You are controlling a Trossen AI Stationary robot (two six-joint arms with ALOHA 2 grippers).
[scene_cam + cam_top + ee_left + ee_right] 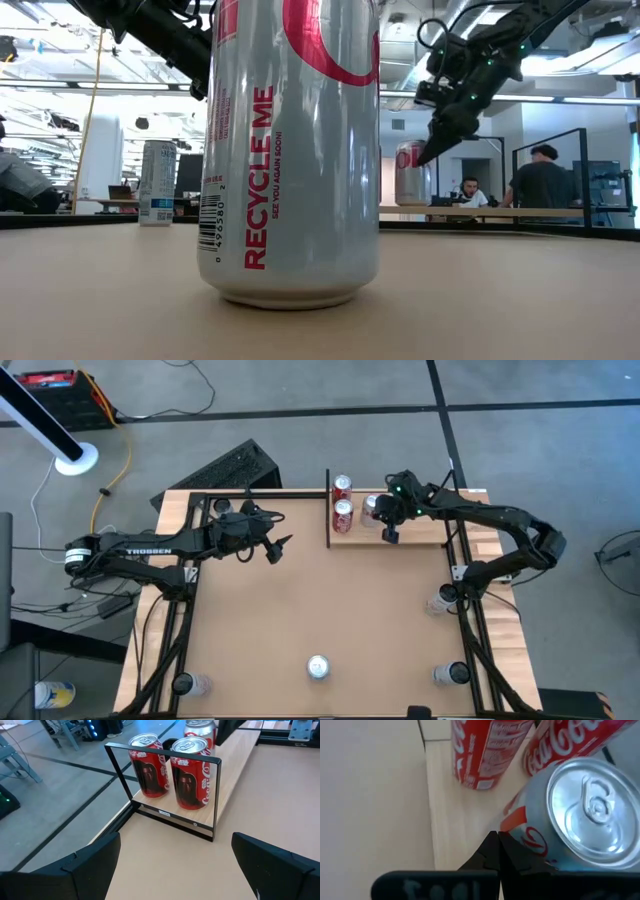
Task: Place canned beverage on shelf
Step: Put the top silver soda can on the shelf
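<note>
The pale wood shelf (410,528) lies at the table's far right, with its black upright frame (328,510) at its left end. Two red cans (343,486) (343,513) stand on it beside the frame. A silver can (372,508) stands upright on the shelf to their right and also shows in the right wrist view (580,815). My right gripper (391,534) is shut, pointing down, its tips close beside this can's right side. My left gripper (276,548) is open and empty over the table, left of the shelf, facing the frame (215,795). My right gripper's shut fingers (495,851) stand right beside the silver can's side wall (520,827), coming from above. I cannot tell whether they touch it. The can stands upright on the shelf.
Another silver can (318,667) stands on the table near its front edge and fills the low view (290,150). A white and blue can (157,182) stands far off at the left. Small pale things stand by the frame posts (443,600) (450,673) (190,683). People sit in the room behind (540,180).
</note>
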